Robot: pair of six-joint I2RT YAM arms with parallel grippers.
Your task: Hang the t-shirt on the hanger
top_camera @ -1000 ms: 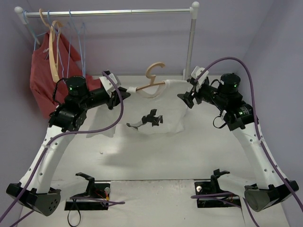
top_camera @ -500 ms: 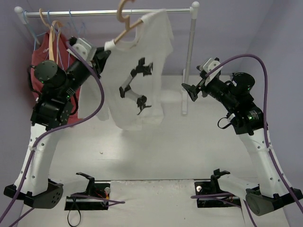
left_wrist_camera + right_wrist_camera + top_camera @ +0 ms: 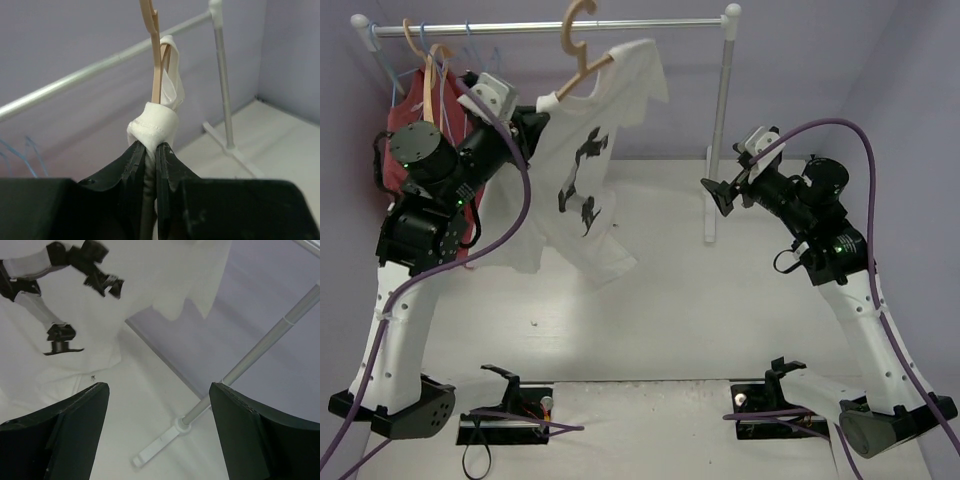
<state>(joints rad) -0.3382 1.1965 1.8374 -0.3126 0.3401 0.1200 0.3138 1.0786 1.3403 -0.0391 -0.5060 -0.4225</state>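
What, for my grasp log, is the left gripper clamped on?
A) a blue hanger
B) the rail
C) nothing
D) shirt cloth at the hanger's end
D: in the left wrist view the left gripper pinches a white fold of the shirt wrapped over the hanger end.

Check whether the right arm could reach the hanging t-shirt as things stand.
Probably yes: the right gripper is open, empty and faces the t-shirt; only the rack post stands close beside its path.

Held high, the black left gripper (image 3: 542,105) pinched the white cloth t-shirt (image 3: 570,160); the black right gripper (image 3: 712,195) hung, jaws apart.
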